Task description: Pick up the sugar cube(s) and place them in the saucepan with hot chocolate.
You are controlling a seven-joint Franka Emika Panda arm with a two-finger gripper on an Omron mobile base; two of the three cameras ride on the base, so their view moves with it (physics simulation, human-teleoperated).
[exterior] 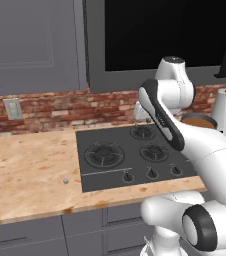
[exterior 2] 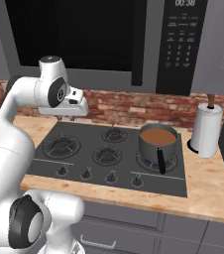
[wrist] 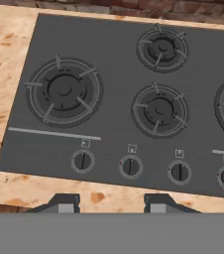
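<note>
Fingers parted over the stove, sugar cube still to fetch

Fingers (wrist: 67, 204) stand apart, holding nothing, above the cooktop (wrist: 119, 74) knobs. Sugar cube (exterior: 65, 181) lies on the tabletop (exterior: 30, 165) left of it; saucepan (exterior 2: 158, 141) waits on a right burner. Next: swing left, descend over the cube.

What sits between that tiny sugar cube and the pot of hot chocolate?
The stovetop with its burners and knobs, plus bare counter beside the sugar cube; the pot stands on its far burner.

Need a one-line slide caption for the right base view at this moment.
Arm raised over the stovetop, end effector above the left burners, empty; saucepan of hot chocolate on the right burner beside a paper-towel roll.
</note>
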